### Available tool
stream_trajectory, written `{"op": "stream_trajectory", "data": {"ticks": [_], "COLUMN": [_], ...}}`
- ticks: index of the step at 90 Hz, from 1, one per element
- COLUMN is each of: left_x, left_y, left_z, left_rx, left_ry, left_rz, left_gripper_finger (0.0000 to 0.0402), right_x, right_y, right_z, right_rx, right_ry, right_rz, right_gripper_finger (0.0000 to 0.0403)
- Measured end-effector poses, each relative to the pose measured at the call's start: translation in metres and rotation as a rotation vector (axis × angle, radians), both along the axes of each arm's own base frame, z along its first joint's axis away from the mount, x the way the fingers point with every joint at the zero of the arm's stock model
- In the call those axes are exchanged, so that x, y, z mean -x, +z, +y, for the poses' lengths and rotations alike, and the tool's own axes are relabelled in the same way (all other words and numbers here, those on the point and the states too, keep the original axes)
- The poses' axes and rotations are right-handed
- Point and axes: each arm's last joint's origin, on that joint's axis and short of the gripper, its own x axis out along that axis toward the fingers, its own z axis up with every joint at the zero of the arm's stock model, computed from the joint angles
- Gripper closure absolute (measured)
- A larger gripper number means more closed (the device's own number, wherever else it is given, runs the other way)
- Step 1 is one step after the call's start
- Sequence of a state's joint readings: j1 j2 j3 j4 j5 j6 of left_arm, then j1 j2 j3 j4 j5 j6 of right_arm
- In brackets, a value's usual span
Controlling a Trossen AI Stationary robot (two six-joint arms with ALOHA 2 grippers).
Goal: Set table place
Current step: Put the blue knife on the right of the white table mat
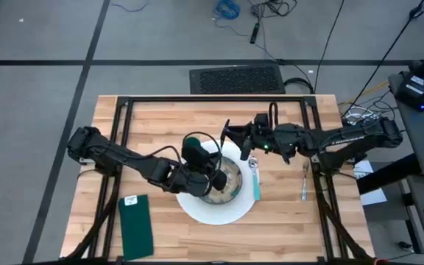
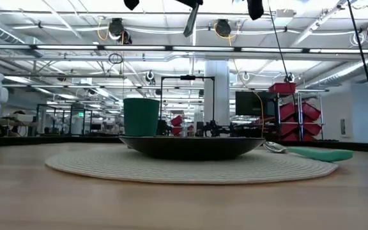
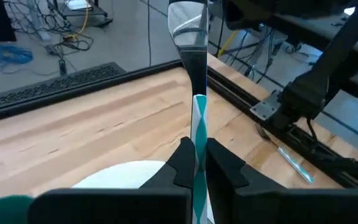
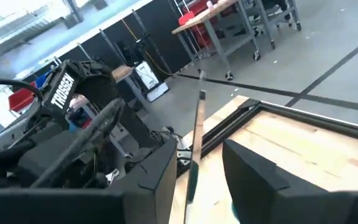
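Observation:
A knife [image 3: 194,68] with a teal-and-white handle and steel blade is held high over the table [image 1: 168,121], with my left gripper [image 3: 199,168] shut on it. The low view shows its blade [image 2: 191,19] near the top. My right gripper [image 4: 207,180] is open; its fingers stand on either side of the blade [image 4: 197,124] without touching it. On the round pale placemat [image 1: 216,213] rest a dark bowl [image 2: 190,145] and a green cup [image 2: 140,116]. A teal-handled spoon [image 1: 255,179] lies at the mat's right edge. My left gripper pinches the knife's striped handle [image 3: 199,124] between its two fingers, which lie along the handle. The blade runs on past the fingertips, slanting up toward the table's far right, where my right gripper is. The knife is lifted clear of the table.
A fork [image 1: 305,182] lies on the wood to the right of the mat. A dark green flat napkin [image 1: 136,224] lies at the near left. The black tube frame [image 1: 212,99] runs along the table's far edge and sides.

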State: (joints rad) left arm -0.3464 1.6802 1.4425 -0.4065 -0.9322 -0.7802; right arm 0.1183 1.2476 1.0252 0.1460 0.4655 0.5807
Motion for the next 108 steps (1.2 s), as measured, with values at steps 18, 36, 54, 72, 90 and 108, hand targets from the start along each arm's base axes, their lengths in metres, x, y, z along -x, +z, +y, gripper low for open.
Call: {"op": "stream_trajectory", "data": {"ticks": [18, 36, 54, 72, 90, 108], "left_x": [-0.003, -0.004, -0.004, -0.008, -0.008, -0.006], "left_y": [-0.005, -0.005, -0.006, -0.007, -0.006, -0.006], "left_z": [0.0, 0.001, 0.002, 0.011, 0.012, 0.004], "left_rx": [0.012, 0.017, 0.029, 0.121, 0.092, 0.056], "left_ry": [-0.028, -0.036, -0.041, -0.093, -0.067, -0.108], "left_rz": [0.023, 0.031, 0.03, 0.037, 0.034, 0.064], "left_gripper_finger": [0.0401, 0.0398, 0.039, 0.0309, 0.0222, 0.0177], "right_x": [0.0, 0.0, 0.0, 0.0, 0.005, 0.016], "right_y": [0.0, 0.0, 0.0, 0.0, 0.0, 0.003], "right_z": [-0.002, -0.002, -0.002, -0.001, -0.001, -0.002], "right_rx": [0.013, 0.013, 0.015, 0.017, -0.015, -0.017], "right_ry": [-0.007, -0.01, -0.003, 0.021, 0.027, 0.045], "right_rz": [0.009, 0.003, 0.006, 0.012, 0.022, 0.066], "right_gripper_finger": [0.0374, 0.0401, 0.0402, 0.0402, 0.0402, 0.0402]}}
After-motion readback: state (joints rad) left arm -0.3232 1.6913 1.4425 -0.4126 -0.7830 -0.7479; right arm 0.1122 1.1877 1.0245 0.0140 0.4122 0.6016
